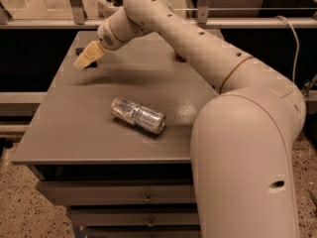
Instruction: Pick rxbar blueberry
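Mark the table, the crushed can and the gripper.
table [69, 133]: camera view, bare top.
crushed can [137, 115]: camera view, middle of its body.
gripper [80, 62]: camera view, fingertips, over the table's far left corner.

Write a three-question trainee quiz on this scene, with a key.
1. True or false: the end effector is at the near edge of the table.
2. What lies on its side near the middle of the table? A) crushed silver can B) glass bottle C) coffee mug
3. Which object does the end effector partly cover in this view?

Key:
1. False; it is at the far left corner as the camera sees it.
2. A
3. The rxbar blueberry; only dark edges of it show.
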You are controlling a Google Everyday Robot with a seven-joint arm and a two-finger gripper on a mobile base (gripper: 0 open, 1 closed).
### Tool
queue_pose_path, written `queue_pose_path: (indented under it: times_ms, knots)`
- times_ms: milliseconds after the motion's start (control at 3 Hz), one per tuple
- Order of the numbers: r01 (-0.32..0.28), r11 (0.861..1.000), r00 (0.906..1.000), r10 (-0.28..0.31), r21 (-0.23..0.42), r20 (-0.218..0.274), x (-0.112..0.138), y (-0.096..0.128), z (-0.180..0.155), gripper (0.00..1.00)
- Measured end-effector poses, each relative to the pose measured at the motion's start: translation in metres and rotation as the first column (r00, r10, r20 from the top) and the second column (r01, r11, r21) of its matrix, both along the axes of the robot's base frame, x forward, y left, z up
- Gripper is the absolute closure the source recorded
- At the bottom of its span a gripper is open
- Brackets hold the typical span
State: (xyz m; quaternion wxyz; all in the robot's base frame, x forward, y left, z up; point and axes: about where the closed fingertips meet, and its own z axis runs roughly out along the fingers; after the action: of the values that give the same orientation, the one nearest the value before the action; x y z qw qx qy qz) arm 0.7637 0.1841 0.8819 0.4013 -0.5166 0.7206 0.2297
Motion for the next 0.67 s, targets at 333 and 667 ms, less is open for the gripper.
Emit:
queue_pose_path:
  times_ms: [333, 667]
  knots:
    - [0.005, 1.0, 0.9999, -0.005, 0.002, -0.014, -0.001, 0.012, -0.008, 0.0]
    - [0.02, 1.0, 0.9996, -0.02, -0.01, -0.02, 0.001, 0.018, -0.018, 0.0]
